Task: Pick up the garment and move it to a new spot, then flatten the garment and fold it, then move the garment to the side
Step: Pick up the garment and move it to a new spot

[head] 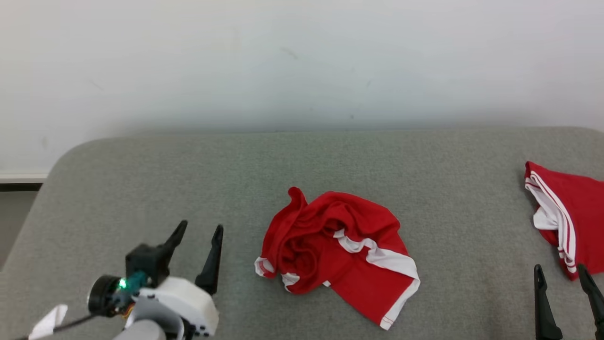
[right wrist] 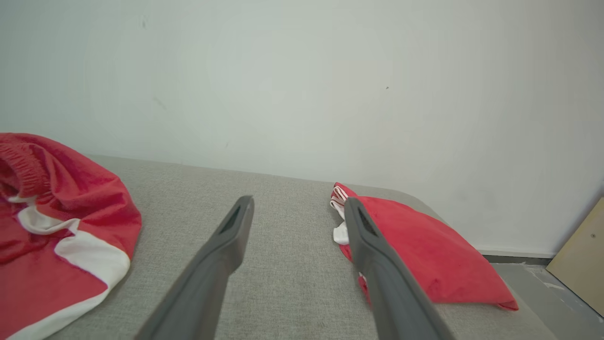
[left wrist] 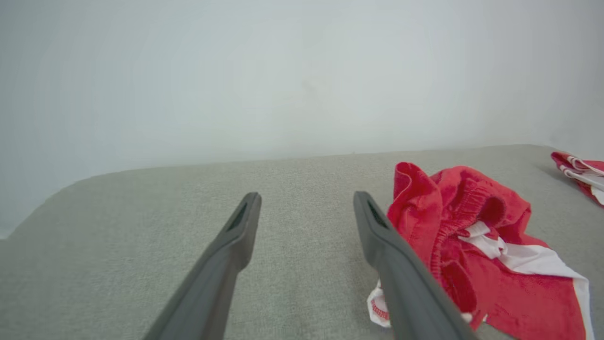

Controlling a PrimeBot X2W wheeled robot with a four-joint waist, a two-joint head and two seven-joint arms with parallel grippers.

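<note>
While garment (head: 337, 250) lies crumpled, left gripper (head: 200, 225) and right gripper (head: 559, 267) flank it, jaws apart, empty: likely staged for two-handed flatten.

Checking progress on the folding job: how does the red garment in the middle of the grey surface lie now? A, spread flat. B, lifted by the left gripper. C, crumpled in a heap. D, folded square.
C: the red garment lies bunched in a heap on the grey surface, and the left gripper stands open beside it, holding nothing.
</note>
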